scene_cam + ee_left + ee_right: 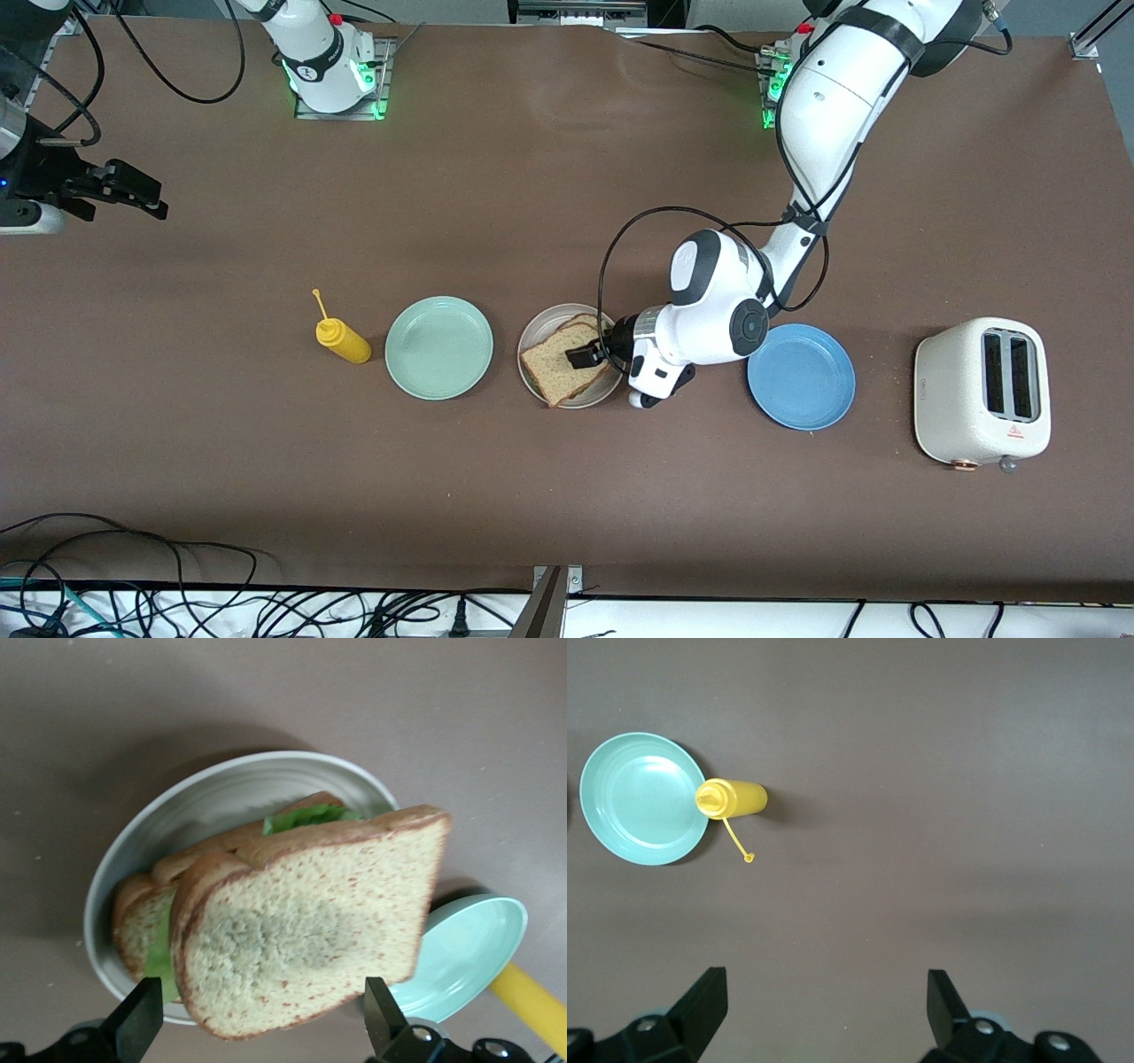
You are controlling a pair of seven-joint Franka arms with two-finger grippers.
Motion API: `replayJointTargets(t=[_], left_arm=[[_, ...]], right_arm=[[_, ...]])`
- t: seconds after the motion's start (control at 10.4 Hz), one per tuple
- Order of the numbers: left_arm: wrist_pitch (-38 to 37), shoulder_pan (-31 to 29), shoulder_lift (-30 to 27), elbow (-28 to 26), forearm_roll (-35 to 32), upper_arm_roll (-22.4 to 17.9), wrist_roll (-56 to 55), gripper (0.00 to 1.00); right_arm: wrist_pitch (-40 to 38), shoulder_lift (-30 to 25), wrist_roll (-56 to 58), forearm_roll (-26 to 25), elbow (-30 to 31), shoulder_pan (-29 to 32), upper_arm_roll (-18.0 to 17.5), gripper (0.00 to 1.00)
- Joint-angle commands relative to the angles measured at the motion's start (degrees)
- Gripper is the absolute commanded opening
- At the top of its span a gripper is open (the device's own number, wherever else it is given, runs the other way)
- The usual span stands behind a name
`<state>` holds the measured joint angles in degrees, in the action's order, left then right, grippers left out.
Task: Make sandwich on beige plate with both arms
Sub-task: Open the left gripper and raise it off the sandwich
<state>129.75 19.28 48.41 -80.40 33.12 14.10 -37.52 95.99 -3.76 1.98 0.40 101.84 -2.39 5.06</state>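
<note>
The beige plate (532, 341) sits mid-table between two other plates. On it lies the sandwich: a lower bread slice (142, 921), a green lettuce leaf (306, 818) and a top bread slice (554, 368) that rests tilted on them (310, 921). My left gripper (586, 356) is over the plate's edge at the top slice. It is open, its fingers (142, 1014) standing wide apart on either side of the slice's edge without touching it. My right gripper (146, 197) waits open and empty over bare table at the right arm's end (824, 992).
A mint-green plate (438, 347) and a yellow squeeze bottle (344, 340) lie beside the beige plate toward the right arm's end. A blue plate (801, 376) and a white toaster (982, 392) lie toward the left arm's end. Cables run along the table's near edge.
</note>
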Motion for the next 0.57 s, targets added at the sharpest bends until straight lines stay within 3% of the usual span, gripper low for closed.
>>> replayJointTargets(t=[0.0, 0.19, 0.48], left_arm=[[-3.35, -0.03, -0.95, -1.34, -2.35, -1.35, -0.01, 1.00], [-7.47, -0.81, -1.47, -1.25, -6.91, -1.71, -0.10, 1.00], [-23.18, -5.91, -11.19, -0.11, -15.26, -2.06, 0.69, 1.00]], right_arm=[[-0.46, -0.46, -2.77, -1.01, -0.93, -0.34, -0.40, 1.00], [1.37, 0.16, -2.25, -1.01, -1.03, -0.25, -0.40, 1.00], [3.59, 1.39, -1.90, -0.57, -1.11, 0.45, -0.58, 1.00]])
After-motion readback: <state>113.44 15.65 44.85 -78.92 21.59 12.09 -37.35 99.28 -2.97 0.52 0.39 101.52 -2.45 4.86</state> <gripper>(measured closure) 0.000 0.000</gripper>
